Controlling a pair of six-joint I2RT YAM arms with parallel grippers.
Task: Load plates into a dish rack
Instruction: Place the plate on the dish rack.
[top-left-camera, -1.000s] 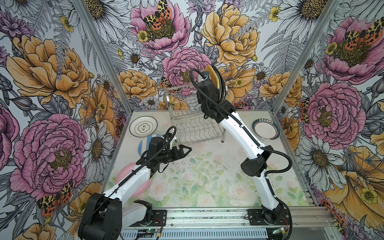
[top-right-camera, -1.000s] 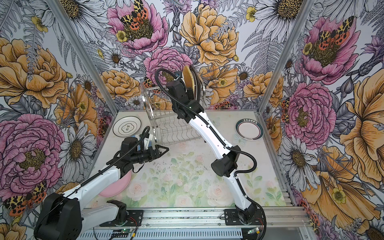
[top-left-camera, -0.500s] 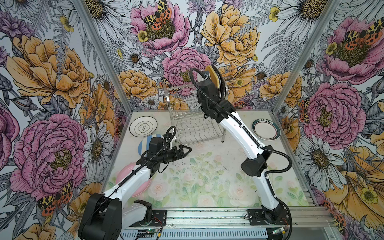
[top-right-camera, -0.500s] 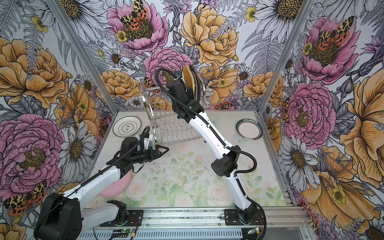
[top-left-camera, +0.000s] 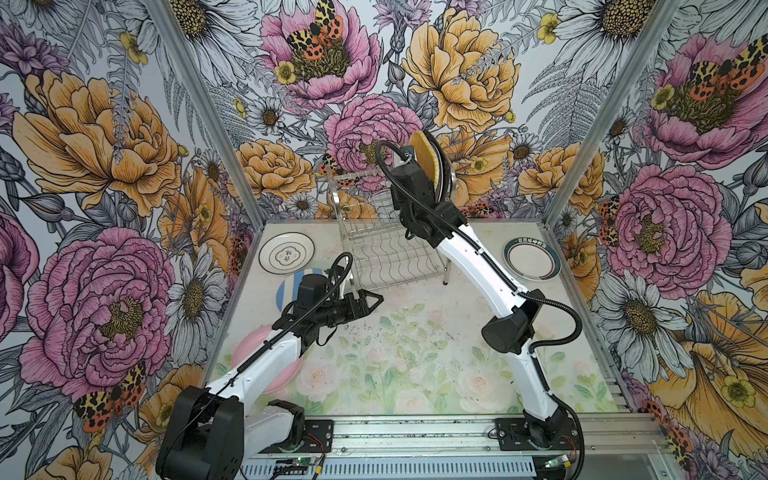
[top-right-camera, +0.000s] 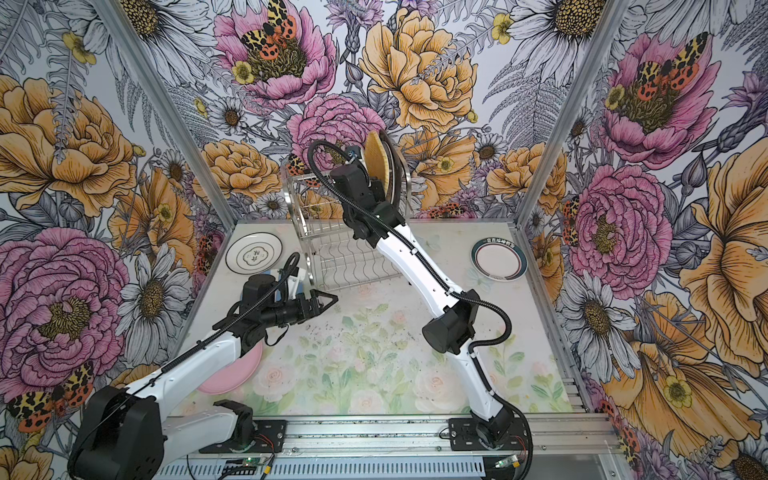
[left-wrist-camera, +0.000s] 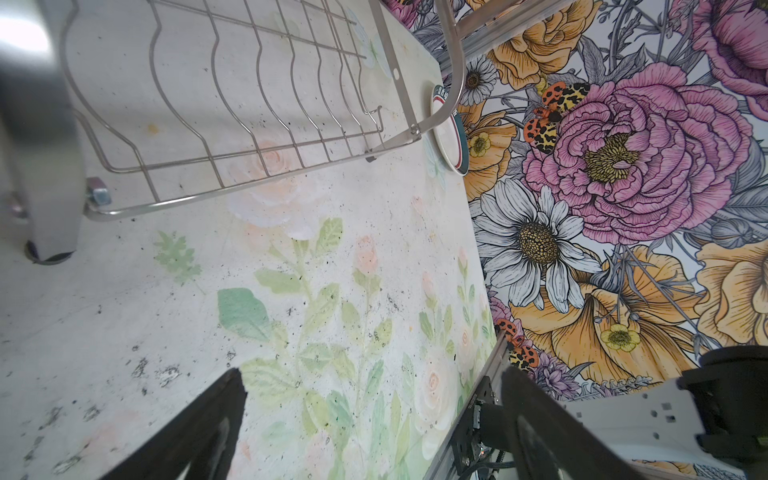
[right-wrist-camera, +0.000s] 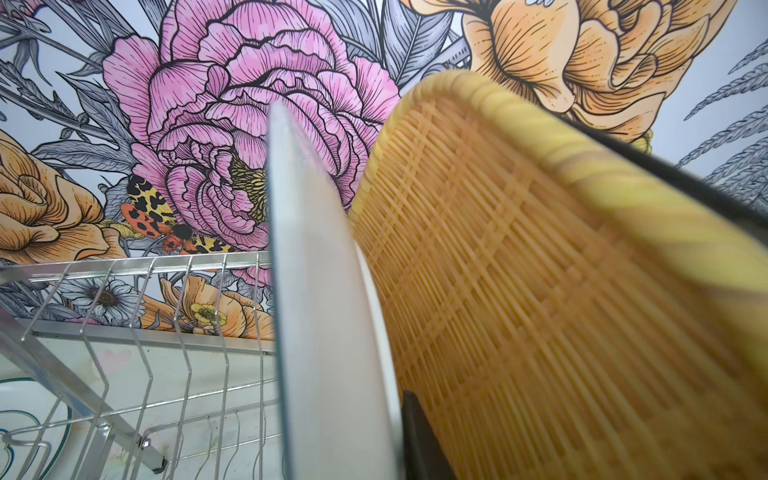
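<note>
L gripper wide open, empty. R gripper at upright white plate in dish rack, beside yellow woven plate; grip unclear.

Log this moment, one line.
left end effector: open, empty | right end effector: at white plate, dish rack top tier, beside yellow woven plate, grip unclear | table: ringed plate, striped plate, pink plate, dark-rimmed plate
</note>
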